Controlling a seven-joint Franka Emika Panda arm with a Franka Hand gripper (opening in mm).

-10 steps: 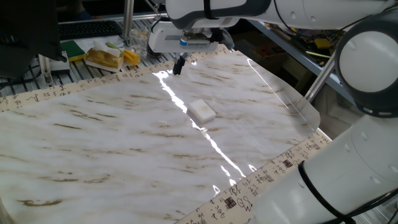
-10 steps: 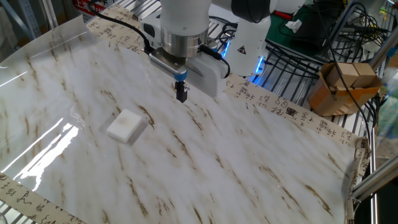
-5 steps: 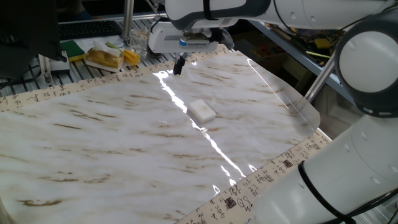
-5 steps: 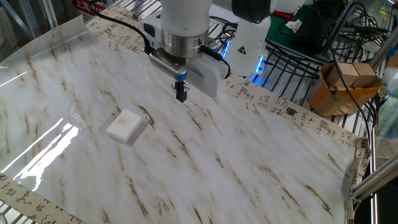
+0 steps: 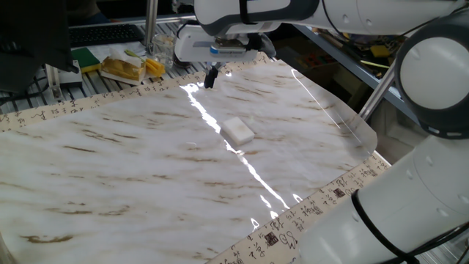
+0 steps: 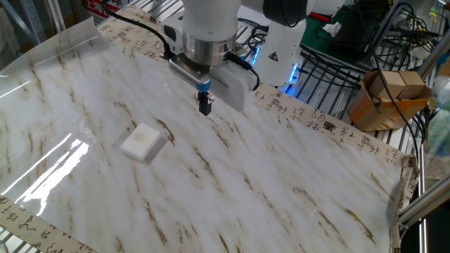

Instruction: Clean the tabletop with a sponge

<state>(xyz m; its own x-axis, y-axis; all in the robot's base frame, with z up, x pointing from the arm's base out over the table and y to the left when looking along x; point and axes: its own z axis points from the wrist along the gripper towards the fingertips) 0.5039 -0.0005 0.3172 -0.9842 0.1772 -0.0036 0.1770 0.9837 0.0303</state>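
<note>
Gripper (image 6: 204, 107) clenched on nothing, hovering near table's (image 5: 110, 169) far edge. Sponge (image 6: 143, 143) lies mid-table, apart. I must open fingers before descent, else they'd shove sponge away.

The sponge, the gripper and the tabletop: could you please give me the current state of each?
sponge: lying flat on the marble, untouched, apart from the gripper.
gripper: fingers shut and empty, pointing down, above the surface beside the sponge.
tabletop: glossy, bare apart from the sponge, with glare streaks.
</note>
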